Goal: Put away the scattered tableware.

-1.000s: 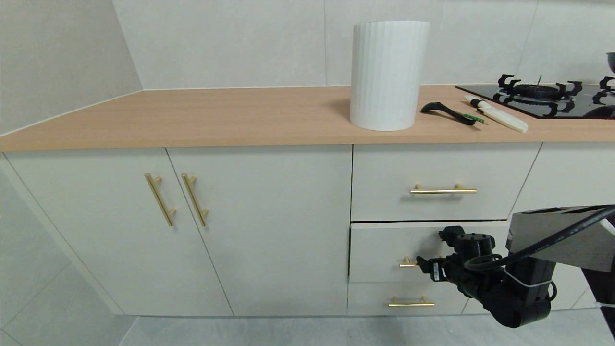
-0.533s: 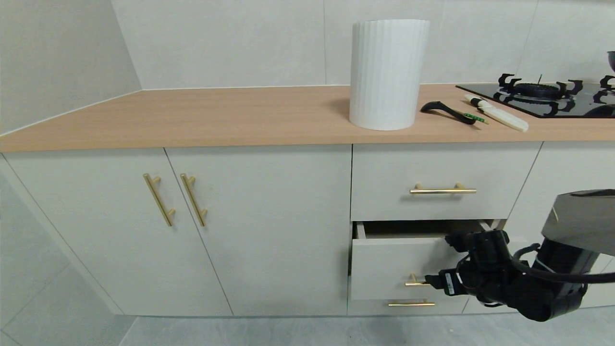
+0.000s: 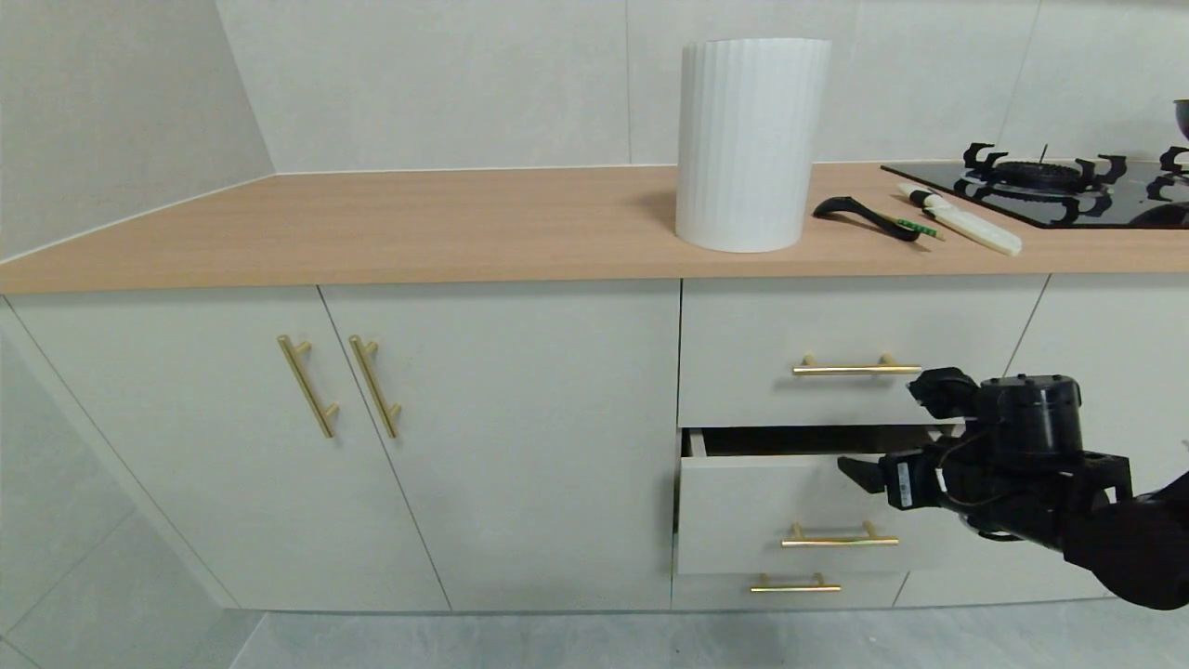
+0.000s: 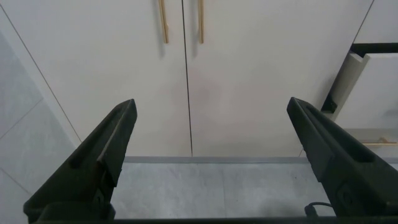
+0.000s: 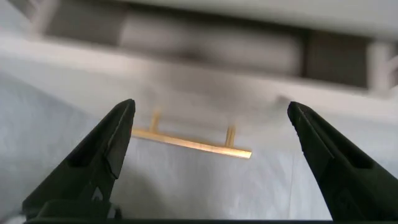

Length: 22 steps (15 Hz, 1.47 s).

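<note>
Head view: black spoon [image 3: 864, 217] and white knife [image 3: 961, 228] lie on desk [image 3: 418, 228], between white ribbed canister [image 3: 751, 144] and hob [image 3: 1040, 195]. Middle drawer [image 3: 743, 520] partly open. Right gripper [image 3: 878, 423] spread wide, empty, just before drawer, above gold handle [image 5: 189, 143]. Left gripper [image 4: 210, 109] spread wide, empty, facing cabinet doors [image 4: 249, 74].

The white label [image 3: 906, 484] on the right hand [image 3: 879, 424] is too small to read; no other print.

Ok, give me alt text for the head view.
The open right gripper hovers before a partly open middle drawer, above its gold handle. On the wooden counter above stands a white ribbed container, with a black utensil and a white utensil lying beside a gas hob.
</note>
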### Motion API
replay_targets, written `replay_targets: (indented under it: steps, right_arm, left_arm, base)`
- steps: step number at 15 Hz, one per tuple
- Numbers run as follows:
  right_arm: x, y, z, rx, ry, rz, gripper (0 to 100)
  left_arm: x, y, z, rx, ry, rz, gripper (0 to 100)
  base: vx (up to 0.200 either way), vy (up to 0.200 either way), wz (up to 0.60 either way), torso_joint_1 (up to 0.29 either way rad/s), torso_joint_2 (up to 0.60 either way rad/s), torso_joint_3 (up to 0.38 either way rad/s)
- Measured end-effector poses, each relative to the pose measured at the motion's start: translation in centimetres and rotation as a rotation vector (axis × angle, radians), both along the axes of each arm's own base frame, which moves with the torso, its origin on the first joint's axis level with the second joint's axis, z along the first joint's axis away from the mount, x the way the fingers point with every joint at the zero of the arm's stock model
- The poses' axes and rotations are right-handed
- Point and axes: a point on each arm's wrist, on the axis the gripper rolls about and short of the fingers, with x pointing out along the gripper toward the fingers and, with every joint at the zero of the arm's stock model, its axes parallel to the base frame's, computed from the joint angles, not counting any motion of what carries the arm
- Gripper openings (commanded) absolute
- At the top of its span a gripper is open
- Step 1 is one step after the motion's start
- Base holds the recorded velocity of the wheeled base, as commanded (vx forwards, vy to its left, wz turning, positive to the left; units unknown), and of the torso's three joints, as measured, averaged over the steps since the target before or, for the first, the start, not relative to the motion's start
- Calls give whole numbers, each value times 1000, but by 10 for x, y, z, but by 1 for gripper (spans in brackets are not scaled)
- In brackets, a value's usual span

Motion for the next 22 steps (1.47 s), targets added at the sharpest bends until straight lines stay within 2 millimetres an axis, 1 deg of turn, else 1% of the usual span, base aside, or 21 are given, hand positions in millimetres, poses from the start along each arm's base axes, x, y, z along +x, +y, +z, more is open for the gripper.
replay_targets:
  steps: [2,4,5,8,10,12,15,18,22]
  right_arm:
    - [3,1,4,13,-52,-5,100]
    - [10,2,1,16,-101,-19,100]
    - [14,3,-4,14,-125,-33,100]
    - [30,12,-28,-4,-185,-94,100]
    - [38,18,-43,-16,-186,-112,100]
    - [41,20,-54,-23,-165,-113,100]
    - [41,20,-61,-30,-145,-111,100]
    - [34,19,-66,-50,-77,-104,100]
    - [26,17,-57,-65,-25,-95,100]
  left_arm:
    - [0,0,0,0,0,0,100]
    - [0,0,0,0,0,0,100]
    - [0,0,0,0,0,0,100]
    - [0,0,0,0,0,0,100]
    - [0,0,0,0,0,0,100]
    - [0,0,0,0,0,0,100]
    - [0,0,0,0,0,0,100]
    - [0,0,0,0,0,0,100]
    - [0,0,0,0,0,0,100]
  base:
    - [0,0,0,0,0,0]
    - [0,0,0,0,0,0]
    - [0,0,0,0,0,0]
    - [0,0,0,0,0,0]
    - [0,0,0,0,0,0]
    - [0,0,0,0,0,0]
    - [0,0,0,0,0,0]
    - [0,0,0,0,0,0]
    - [0,0,0,0,0,0]
